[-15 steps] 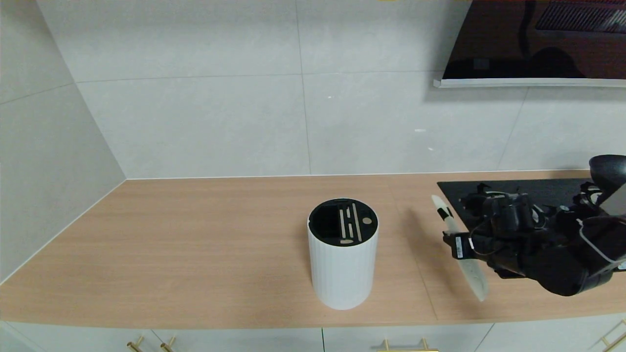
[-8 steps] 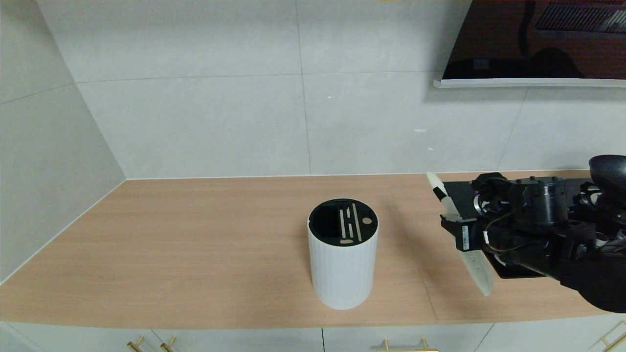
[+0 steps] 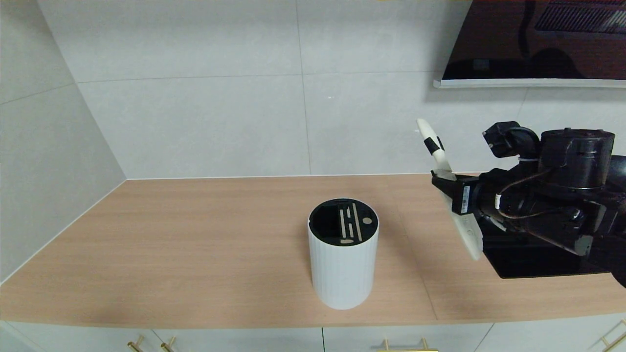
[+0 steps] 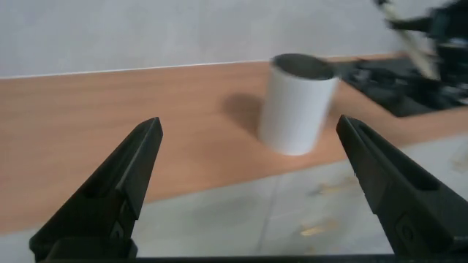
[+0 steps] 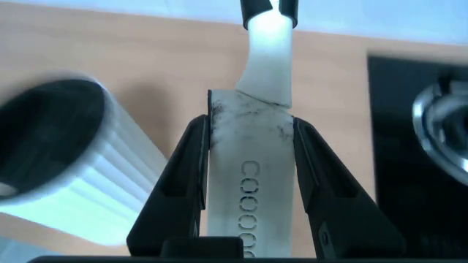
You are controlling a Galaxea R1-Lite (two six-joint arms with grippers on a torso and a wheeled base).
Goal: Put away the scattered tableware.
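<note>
The knife (image 3: 467, 234) is held in the air to the right of the holder (image 3: 343, 254), well apart from it, over the seam between counter (image 3: 195, 234) and black cooktop (image 3: 533, 259), tilted with its handle up toward the wall and its blade tip down. It is clamped by the right gripper (image 3: 455, 193) across the blade's width, on its spine and edge, just below the handle. By its look it is judged light, thin and stiff. The smooth white edges could let it slip or swivel in the pinch, and the blade may be brittle, so a firm hold close to the handle is advised. In the right wrist view the fingers (image 5: 191, 157) are seen pressed on both long edges of the blade, beside grey smudges. The knife's full length and tilt, and the narrow slots in the holder's dark top, are given by the head view. In the left wrist view the left gripper (image 4: 248, 124) is seen spread wide and empty, off the counter's front edge.
</note>
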